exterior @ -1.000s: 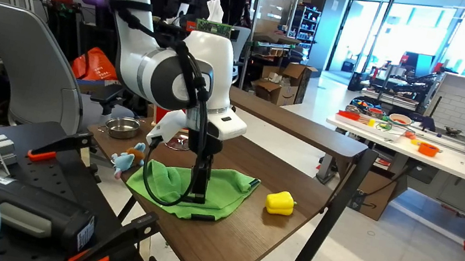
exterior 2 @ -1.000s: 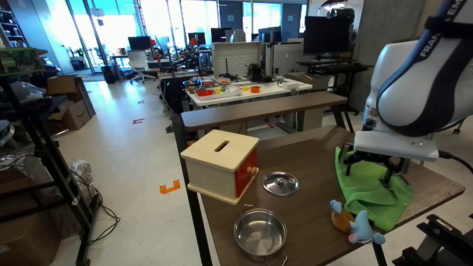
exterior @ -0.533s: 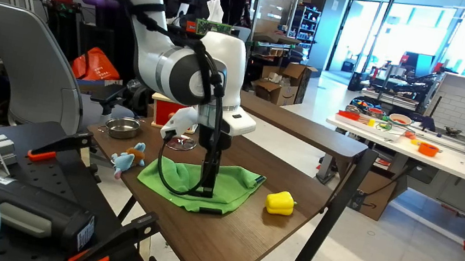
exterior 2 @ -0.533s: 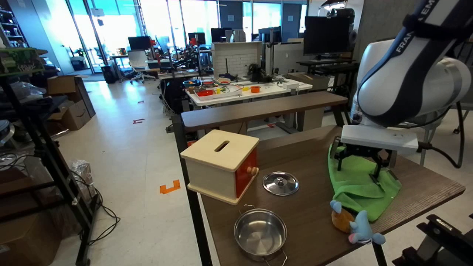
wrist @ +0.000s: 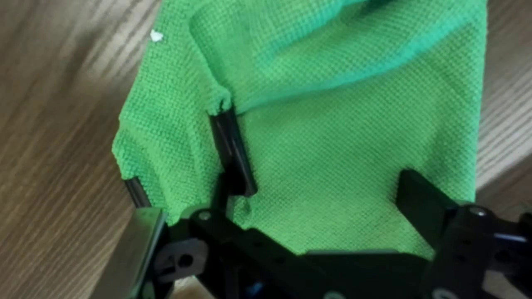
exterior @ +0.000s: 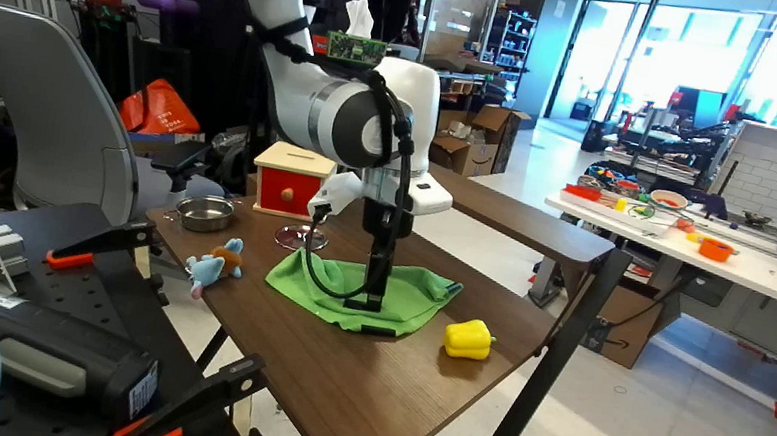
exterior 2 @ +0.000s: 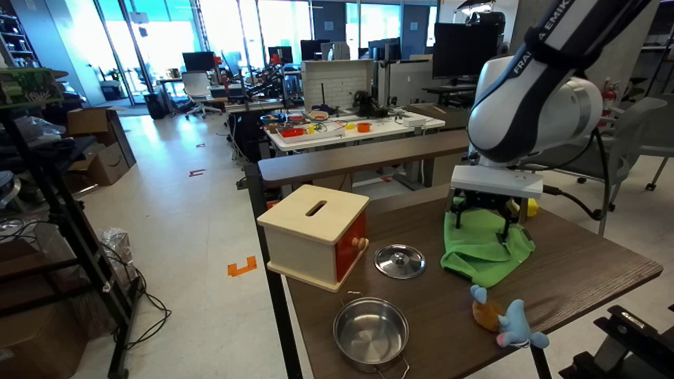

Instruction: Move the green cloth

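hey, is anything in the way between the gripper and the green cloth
Nothing visible stands between them: in the wrist view the open gripper has its fingers right at the green cloth. Only a black strip on the cloth lies by one finger.

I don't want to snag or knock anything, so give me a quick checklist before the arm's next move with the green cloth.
1. The gripper is open: ok, its fingers stand wide apart.
2. The green cloth is gripped: not ok, the fingers are not closed on it.
3. The fingers press firmly on the cloth: cannot tell from these pictures.
4. The cloth lies wholly on the table: ok, no overhang shows in both exterior views.
5. The cloth is smooth: not ok, the wrist view shows folds and creases.
6. The yellow pepper and metal lid are clear of the cloth: ok, bare wood shows between.
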`<action>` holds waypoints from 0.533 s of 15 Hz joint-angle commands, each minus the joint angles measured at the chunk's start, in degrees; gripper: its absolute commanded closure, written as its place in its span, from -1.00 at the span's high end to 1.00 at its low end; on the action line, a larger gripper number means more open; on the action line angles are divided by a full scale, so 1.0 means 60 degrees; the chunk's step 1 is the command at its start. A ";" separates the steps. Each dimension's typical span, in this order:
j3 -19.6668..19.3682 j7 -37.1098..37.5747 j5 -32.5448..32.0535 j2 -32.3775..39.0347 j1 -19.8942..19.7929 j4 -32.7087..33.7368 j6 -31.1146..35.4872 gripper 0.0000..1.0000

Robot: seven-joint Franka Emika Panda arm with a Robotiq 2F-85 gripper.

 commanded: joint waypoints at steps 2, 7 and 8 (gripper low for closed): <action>-0.0089 0.0479 0.0092 0.0906 0.0093 0.1959 -0.0906 1.00; -0.0049 0.0858 0.0013 0.1569 -0.0022 0.3254 -0.1785 1.00; -0.0040 0.0921 0.0001 0.1655 -0.0041 0.3413 -0.1920 1.00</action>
